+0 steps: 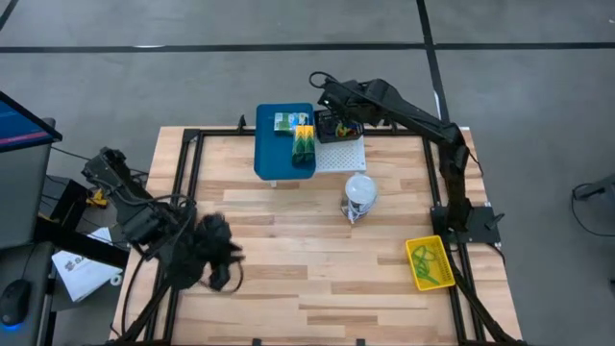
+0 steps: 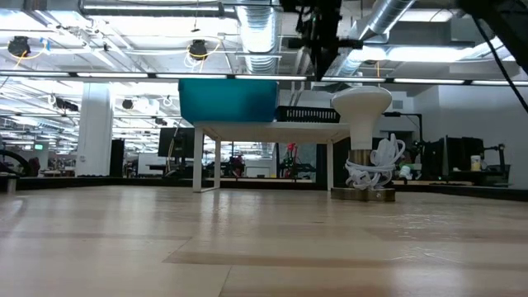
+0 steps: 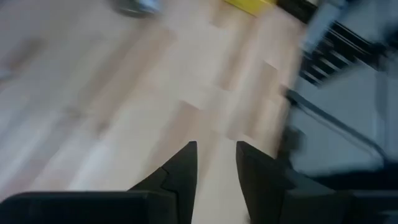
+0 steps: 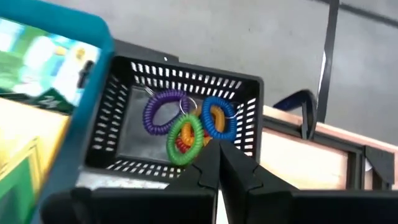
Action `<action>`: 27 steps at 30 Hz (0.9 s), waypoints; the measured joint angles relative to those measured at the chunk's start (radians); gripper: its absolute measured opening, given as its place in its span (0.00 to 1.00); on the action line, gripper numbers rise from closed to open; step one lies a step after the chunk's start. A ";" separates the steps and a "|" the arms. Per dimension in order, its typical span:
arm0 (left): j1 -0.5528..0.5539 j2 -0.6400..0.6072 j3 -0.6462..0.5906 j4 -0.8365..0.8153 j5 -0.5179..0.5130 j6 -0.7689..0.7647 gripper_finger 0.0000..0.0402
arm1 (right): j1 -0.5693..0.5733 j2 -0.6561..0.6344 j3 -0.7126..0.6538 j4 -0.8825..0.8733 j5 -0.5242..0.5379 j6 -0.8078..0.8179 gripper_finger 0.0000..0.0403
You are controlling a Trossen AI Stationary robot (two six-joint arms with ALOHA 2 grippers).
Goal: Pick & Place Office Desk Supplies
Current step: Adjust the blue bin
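Small coiled loops, purple [image 4: 163, 112], green [image 4: 185, 140] and blue [image 4: 217, 115] over orange and red ones, lie in a black perforated basket [image 4: 121, 134] at the table's far side [image 1: 338, 127]. Beside it a teal bin [image 1: 274, 159] holds a yellow-green crayon box [image 1: 304, 144] and packets [image 1: 286, 122]. My right gripper [image 4: 217, 155] hangs shut above the basket's near wall, with nothing in it; the low view shows it [image 2: 318, 37] well above the basket [image 2: 307, 114]. My left gripper [image 3: 216, 165] is open over bare wood near the table's left edge [image 1: 223, 274].
The basket stands on a raised white perforated board [image 1: 341, 157]. A white mushroom-shaped lamp with its cord wound around its stem stands mid-table. A yellow tray [image 1: 430, 262] with green pieces lies near the right edge. Bare wood fills the table's near middle.
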 joint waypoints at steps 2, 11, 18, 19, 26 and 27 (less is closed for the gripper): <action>0.035 -0.003 0.000 -0.058 -0.050 -0.063 0.25 | 0.020 -0.027 0.000 -0.001 0.021 0.000 0.00; 0.408 -0.017 -0.001 -0.484 -0.123 -0.134 0.10 | 0.172 -0.219 0.000 0.001 0.056 0.000 0.00; 0.866 -0.176 -0.101 -0.164 0.013 0.355 0.01 | 0.349 -0.340 0.001 0.008 0.123 0.047 0.00; 0.940 -0.195 -0.137 -0.092 0.079 0.416 0.00 | 0.379 -0.351 0.001 0.008 0.144 0.062 0.00; 1.322 -0.228 -0.361 0.226 0.407 0.646 0.00 | 0.592 -0.405 0.001 -0.061 0.272 0.220 0.00; 1.361 -0.228 -0.386 0.276 0.450 0.671 0.00 | 0.623 -0.409 0.002 -0.066 0.287 0.235 0.00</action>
